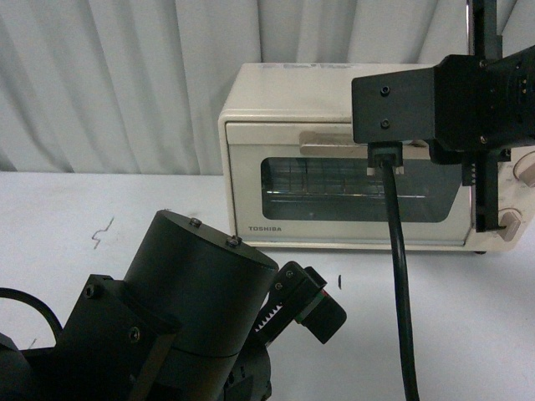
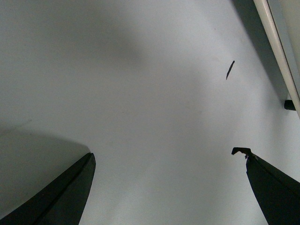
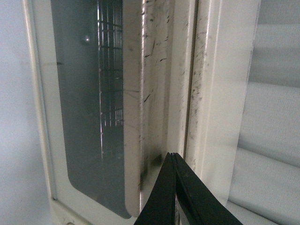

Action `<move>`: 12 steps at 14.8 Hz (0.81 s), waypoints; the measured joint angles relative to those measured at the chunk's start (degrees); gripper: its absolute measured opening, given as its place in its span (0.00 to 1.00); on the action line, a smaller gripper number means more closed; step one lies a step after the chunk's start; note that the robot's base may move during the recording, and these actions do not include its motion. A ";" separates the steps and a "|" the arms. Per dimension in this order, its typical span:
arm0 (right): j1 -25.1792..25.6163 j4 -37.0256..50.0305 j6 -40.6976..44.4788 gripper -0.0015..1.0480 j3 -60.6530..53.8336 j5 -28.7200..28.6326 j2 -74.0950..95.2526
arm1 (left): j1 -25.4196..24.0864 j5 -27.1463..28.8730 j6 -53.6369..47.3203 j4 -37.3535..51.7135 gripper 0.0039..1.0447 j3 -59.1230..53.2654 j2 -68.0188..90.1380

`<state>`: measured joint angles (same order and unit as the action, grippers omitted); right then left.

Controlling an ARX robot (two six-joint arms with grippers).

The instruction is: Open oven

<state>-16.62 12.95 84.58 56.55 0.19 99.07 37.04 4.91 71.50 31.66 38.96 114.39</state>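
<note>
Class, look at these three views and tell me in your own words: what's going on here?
The robot's right tool, its fingers pressed together, points in beside the beige handle at the top of the oven door. Whether it touches the handle is unclear. The door looks closed. The left tool hangs open low over the white table, holding nothing.

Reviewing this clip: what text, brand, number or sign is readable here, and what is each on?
"TOSHIBA": on the lower left of the front of the oven, below its window, in the front view.
Knobs: partly hidden and blurred, no marking readable.
Both wrist views: no text.
</note>
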 joint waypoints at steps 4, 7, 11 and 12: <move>-0.63 -2.93 -3.63 0.02 -0.13 -0.94 0.17 | 0.00 0.00 0.00 0.00 0.94 0.00 0.00; -0.66 -7.28 -8.15 0.02 -1.49 -2.58 -2.12 | 0.00 0.00 0.00 -0.04 0.94 0.00 0.00; -1.77 -14.12 -13.18 0.02 -2.91 -4.74 -4.87 | 0.00 0.04 0.00 -0.07 0.94 0.00 0.00; -1.99 -16.70 -14.62 0.02 -2.93 -5.60 -5.73 | 0.00 0.02 0.00 -0.07 0.94 0.00 0.00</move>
<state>-18.61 -3.75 69.95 53.63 -5.41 93.34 37.04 4.93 71.50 31.59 38.96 114.39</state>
